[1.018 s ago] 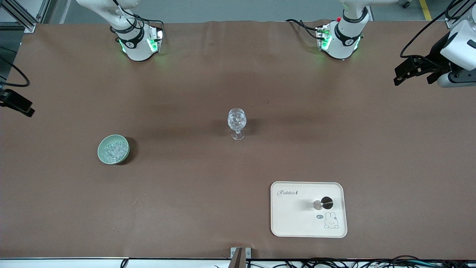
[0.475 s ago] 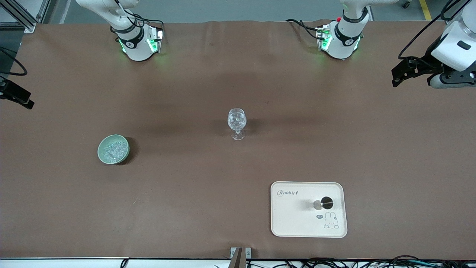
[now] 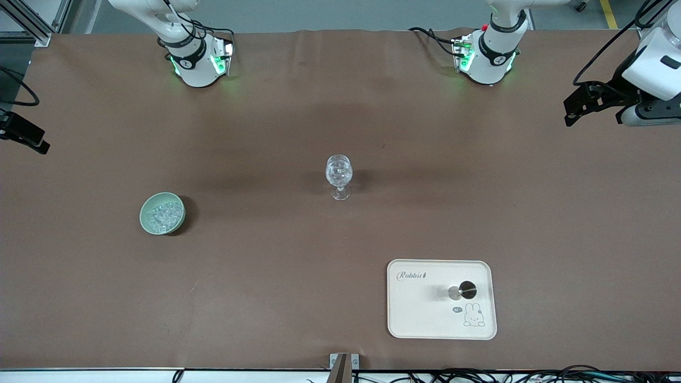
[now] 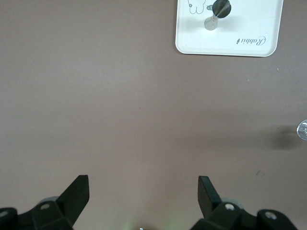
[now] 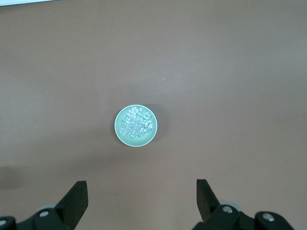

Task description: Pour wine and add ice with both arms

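Left tool [image 3: 573, 109]: fingers spread wide, nothing between them. It hangs in the air over the desk [image 3: 266, 298] at the left arm's end, in the upper part of the front frame near the frame edge. In the left wrist view the left tool [image 4: 144, 184] shows two black fingertips well apart over bare brown desk cover.

Right tool [image 3: 32, 141]: also spread wide and empty. It is over the right arm's end of the desk, at the frame edge, in the upper-middle height of the front frame. In the right wrist view the right tool [image 5: 141, 184] frames open desk surface, with the bowl [image 5: 117, 125] lying between the fingertips' lines but well apart from them.

The ice [image 3: 162, 216] is a heap of small clear chunks inside the pale green bowl [image 3: 142, 213], at mid-height of the front frame toward the right arm's end. The heap [image 5: 136, 123] fills the bowl's middle.

A clear stemmed glass [image 3: 339, 173] stands upright at the centre of the frame, well apart from the bowl. Only its edge [image 4: 303, 129] shows in the left wrist view.

A cream tray [image 3: 420, 319] with a rabbit print lies in the lower part of the frame, nearer to the camera than the glass, toward the left arm's end. A small metal cup [image 3: 462, 290] with a dark mouth lies on it; both the tray [image 4: 230, 33] and the cup [image 4: 216, 12] show in the left wrist view.

Both arm bases stand along the top of the frame.
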Robot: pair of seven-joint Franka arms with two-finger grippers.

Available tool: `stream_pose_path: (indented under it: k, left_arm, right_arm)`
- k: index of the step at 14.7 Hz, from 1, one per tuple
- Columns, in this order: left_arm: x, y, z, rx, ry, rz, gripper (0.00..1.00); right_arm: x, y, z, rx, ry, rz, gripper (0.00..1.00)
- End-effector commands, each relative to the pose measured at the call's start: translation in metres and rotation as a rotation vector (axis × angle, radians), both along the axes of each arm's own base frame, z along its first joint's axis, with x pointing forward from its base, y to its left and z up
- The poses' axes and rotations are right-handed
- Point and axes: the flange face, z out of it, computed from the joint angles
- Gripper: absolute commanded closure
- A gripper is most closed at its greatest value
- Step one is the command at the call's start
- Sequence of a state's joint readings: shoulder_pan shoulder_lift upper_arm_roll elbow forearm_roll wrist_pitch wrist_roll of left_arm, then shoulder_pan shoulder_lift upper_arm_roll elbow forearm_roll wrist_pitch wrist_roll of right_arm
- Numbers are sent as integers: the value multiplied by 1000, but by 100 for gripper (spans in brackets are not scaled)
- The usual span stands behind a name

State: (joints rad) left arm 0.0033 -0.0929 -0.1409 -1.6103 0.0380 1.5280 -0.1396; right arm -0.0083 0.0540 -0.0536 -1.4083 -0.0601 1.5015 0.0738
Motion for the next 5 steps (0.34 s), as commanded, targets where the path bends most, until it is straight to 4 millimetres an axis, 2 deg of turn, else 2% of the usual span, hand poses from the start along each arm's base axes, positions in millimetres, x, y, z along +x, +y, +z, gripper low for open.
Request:
stream_pose_path:
  k: [1, 5]
  left_arm:
    - [2, 0, 6, 4, -4, 2, 0]
    - [4, -2, 3, 3, 1, -6, 0]
  right_arm:
    - [-9, 0, 2, 23, -8, 10, 0]
    - [-9, 1, 1, 24, -8, 11, 0]
